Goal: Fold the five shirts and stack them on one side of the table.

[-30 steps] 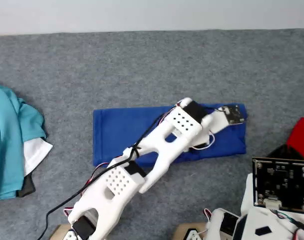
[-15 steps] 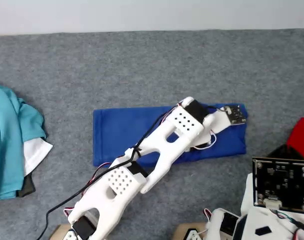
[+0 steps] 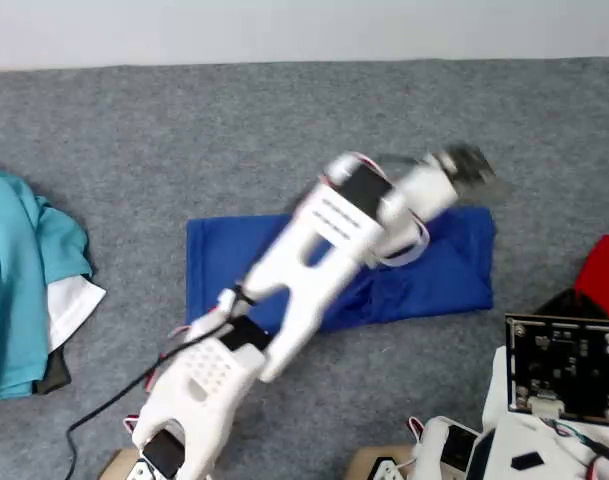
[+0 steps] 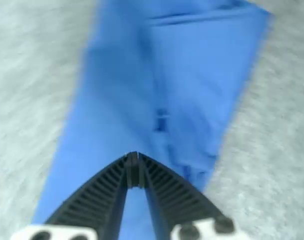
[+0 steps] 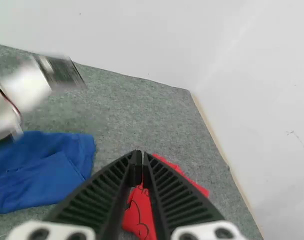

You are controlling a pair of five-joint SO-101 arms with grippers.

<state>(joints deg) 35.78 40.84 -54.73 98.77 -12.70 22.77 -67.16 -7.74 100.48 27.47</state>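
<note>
With the left gripper point(image 4: 135, 172) being held closed and empty above it, only the blue shirt point(image 3: 234, 260) is being folded, while the teal shirt point(image 3: 14, 280) and red shirt point(image 3: 606, 262) are being left unfolded.

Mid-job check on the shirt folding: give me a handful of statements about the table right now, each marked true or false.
1. The blue shirt lies folded near the middle of the table. True.
2. The left gripper is wide open above the blue shirt. False: it is shut above it.
3. A teal shirt lies at the left of the high view. True.
4. The red shirt is stacked on the blue shirt. False: it lies apart from it, at the right edge of the high view.
5. The right gripper is shut, above the red shirt. True.
</note>
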